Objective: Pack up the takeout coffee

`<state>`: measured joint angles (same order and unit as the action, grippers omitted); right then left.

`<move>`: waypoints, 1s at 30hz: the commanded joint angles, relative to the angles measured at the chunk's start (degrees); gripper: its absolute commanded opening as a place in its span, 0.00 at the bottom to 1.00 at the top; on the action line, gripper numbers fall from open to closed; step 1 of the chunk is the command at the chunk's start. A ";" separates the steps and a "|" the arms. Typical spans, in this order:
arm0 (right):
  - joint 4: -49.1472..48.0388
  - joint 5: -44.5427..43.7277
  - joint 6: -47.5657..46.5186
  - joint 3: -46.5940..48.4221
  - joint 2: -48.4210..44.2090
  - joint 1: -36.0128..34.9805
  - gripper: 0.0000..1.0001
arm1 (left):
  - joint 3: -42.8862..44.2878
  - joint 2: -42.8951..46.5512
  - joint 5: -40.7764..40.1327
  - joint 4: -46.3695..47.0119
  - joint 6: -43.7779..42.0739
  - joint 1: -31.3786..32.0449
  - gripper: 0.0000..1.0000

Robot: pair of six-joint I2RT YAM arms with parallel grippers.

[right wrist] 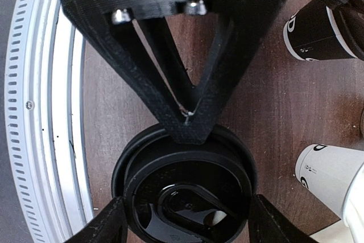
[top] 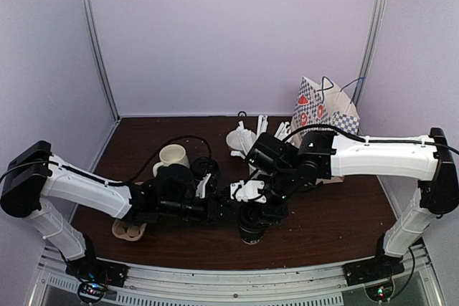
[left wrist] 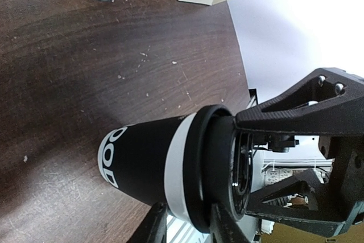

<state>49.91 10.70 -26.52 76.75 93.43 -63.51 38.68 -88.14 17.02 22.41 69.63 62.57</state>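
One black cup (top: 252,228) stands upright on the tabletop (top: 337,227) near its front edge, lid (right wrist: 185,197) on top. Judged light, thin-walled, easily crushed, the lid slick; the stiff rim under the lid is the safest hold. The right fingers (right wrist: 105,226) clamp the lid's edge from both sides. The left fingers (left wrist: 153,226) are close together at one side of the lid's rim; contact cannot be confirmed. The paper bag (top: 326,109) stands well behind.

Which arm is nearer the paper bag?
Right. The right arm crosses just in front of the bag; the left arm extends from the far left only to the cup, well short.
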 commanded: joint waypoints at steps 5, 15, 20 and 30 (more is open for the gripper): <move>0.72 -1.37 0.67 -1.35 4.20 0.21 0.67 | -2.19 -4.74 5.05 15.13 3.44 -1.63 0.15; 0.78 0.31 1.06 -1.47 5.62 0.13 0.67 | -6.00 -18.35 10.26 39.33 15.16 -3.53 0.15; 0.33 0.40 1.02 -2.14 6.65 0.07 0.67 | -9.49 -27.45 8.41 51.01 25.21 -4.07 0.15; 0.01 0.60 1.23 -2.44 7.25 0.14 0.67 | -5.96 -18.00 8.48 18.22 18.74 -3.91 0.24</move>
<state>51.53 10.55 -25.08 77.54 94.67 -62.74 29.76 -109.54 27.35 74.04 93.58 58.06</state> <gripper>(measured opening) 0.697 0.222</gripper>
